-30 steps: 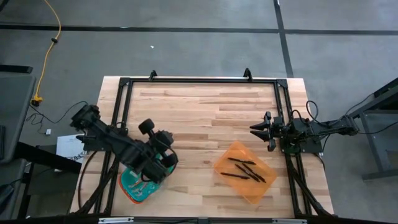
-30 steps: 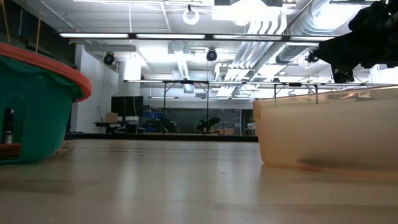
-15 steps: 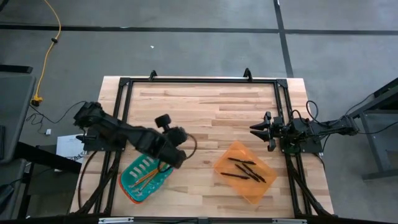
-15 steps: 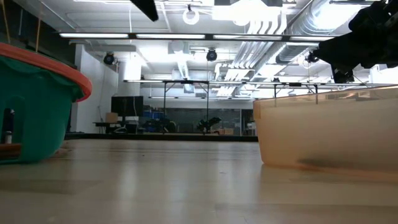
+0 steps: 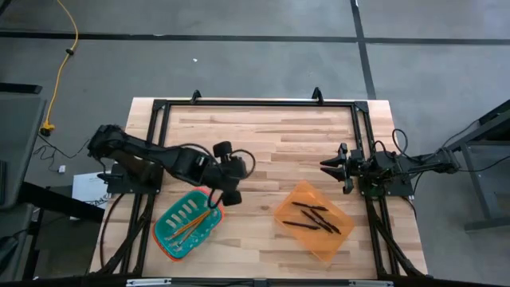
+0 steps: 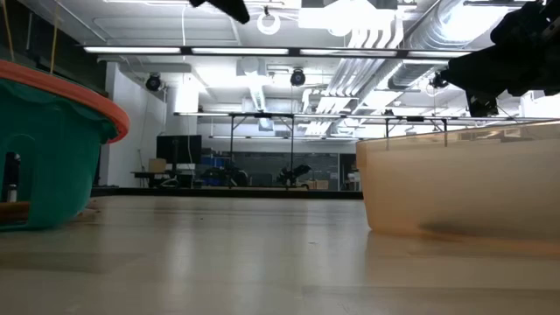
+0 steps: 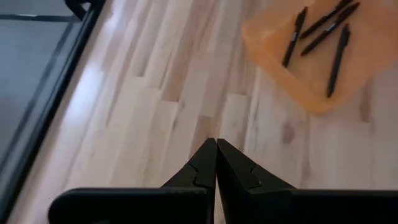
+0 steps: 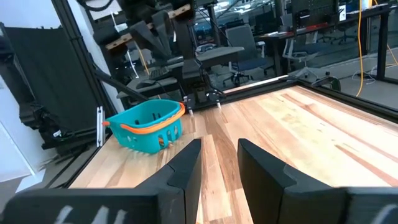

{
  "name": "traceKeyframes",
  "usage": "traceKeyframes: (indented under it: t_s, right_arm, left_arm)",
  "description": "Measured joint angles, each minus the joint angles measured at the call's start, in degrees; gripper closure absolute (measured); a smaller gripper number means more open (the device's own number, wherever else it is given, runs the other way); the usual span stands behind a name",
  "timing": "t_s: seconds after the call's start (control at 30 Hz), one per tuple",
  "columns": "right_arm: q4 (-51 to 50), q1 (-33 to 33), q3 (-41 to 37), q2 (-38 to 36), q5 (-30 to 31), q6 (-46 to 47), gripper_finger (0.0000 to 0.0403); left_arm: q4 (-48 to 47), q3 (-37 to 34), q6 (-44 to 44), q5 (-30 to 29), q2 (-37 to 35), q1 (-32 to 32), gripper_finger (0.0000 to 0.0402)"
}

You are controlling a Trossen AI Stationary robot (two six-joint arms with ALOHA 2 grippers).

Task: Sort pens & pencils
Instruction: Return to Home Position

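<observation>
Several black pens lie flat in the orange tray on the table's right near part; the left wrist view shows these pens too. Orange-yellow pencils lie inside the teal basket, which has an orange rim and stands at the left near part. My left gripper is shut and empty, above the table just past the basket's far right rim. My right gripper is open and empty, hovering at the table's right edge.
A black metal frame runs around the table's far, left and right sides. Bare wood lies between the basket and the tray. The low view has the basket at left and the right arm high at right.
My left gripper has sunk a little and swung toward the table's right, now above the boards beside the basket's rim. The basket, which the arm covered before, now shows with the pencils lying in it. The right arm has kept still.
</observation>
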Motion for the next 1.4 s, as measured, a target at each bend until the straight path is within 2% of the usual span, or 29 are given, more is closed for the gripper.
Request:
traceKeyframes:
  t_s: [0.13, 0.37, 0.5, 0.6, 0.8, 1.07, 1.27, 1.4]
  right_arm:
    - [0.0, 0.0, 0.0, 0.0, 0.0, 0.0, 0.0306]
    - [0.0, 0.0, 0.0, 0.4, 0.0, 0.0, 0.0306]
    - [0.0, 0.0, 0.0, 0.4, 0.0, 0.0, 0.0306]
    - [0.0, 0.0, 0.0, 0.4, 0.0, 0.0, 0.0306]
    - [0.0, 0.0, 0.0, 0.4, 0.0, 0.0, 0.0306]
    - [0.0, 0.0, 0.0, 0.4, 0.0, 0.0, 0.0306]
    - [0.0, 0.0, 0.0, 0.4, 0.0, 0.0, 0.0306]
    - [0.0, 0.0, 0.0, 0.4, 0.0, 0.0, 0.0306]
  left_arm:
    - [7.9, -9.7, -0.3, 1.2, -6.1, 0.2, 0.0401]
    - [28.9, -28.3, -1.0, 2.3, -17.7, 0.1, 0.0401]
    - [39.6, -36.3, -0.7, 2.9, -22.5, 0.1, 0.0401]
    - [43.4, -40.8, -0.6, 3.2, -25.3, 0.1, 0.0401]
    - [46.8, -46.8, -3.0, 1.1, -27.8, 0.1, 0.0401]
    - [62.7, -56.9, -2.6, 1.2, -28.5, 0.1, 0.0401]
    - [71.9, -64.6, -5.5, 1.2, -28.5, 0.1, 0.0401]
    - [77.0, -67.7, -4.4, 1.0, -29.5, 0.1, 0.0401]
